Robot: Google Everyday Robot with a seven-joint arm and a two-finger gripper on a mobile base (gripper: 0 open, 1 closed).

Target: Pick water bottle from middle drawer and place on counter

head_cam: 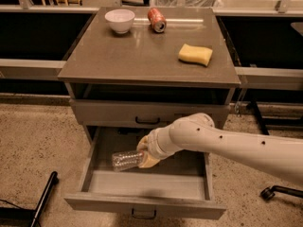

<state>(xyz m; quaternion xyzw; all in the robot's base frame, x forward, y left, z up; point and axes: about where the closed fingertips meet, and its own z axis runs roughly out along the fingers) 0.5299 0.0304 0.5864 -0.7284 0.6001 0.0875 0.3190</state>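
The water bottle (pixel 123 160) is clear and ribbed and lies on its side, slightly tilted, over the left middle of the open middle drawer (pixel 142 185). My gripper (pixel 144 154) reaches into the drawer from the right. Its tan fingers (pixel 148 162) are closed around the bottle's right end, which hides the cap. The white arm (pixel 222 143) crosses the drawer's right side. The counter (pixel 142 56) is the grey-brown slab above the drawers.
On the counter stand a white bowl (pixel 120 20) at the back left, a red soda can (pixel 156 19) on its side beside it, and a yellow sponge (pixel 195 54) at the right. The upper handled drawer (pixel 147 113) is shut. A black bar (pixel 45 197) lies on the floor at the left.
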